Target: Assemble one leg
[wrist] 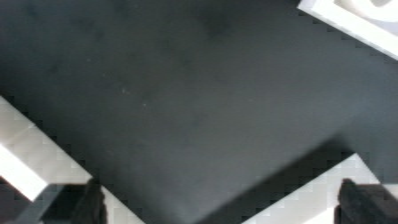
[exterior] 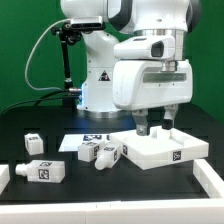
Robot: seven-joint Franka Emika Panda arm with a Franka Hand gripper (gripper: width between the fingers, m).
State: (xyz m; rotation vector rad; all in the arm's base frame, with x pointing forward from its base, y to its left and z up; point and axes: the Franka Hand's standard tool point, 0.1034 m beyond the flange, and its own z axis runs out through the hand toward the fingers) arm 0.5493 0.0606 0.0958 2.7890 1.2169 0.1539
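Small white tagged leg (exterior: 43,171), apparently lying sideways

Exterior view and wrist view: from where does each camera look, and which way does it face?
Exterior view: off the arm, in front of the table, slightly above; it faces the arm and shows the end effector, tabletop and legs.
Wrist view: on the wrist, looking down at the bare table; only the fingertips of the open end effector show.
Shared: the table and the end effector; the white corner may be the tabletop, but I cannot tell.
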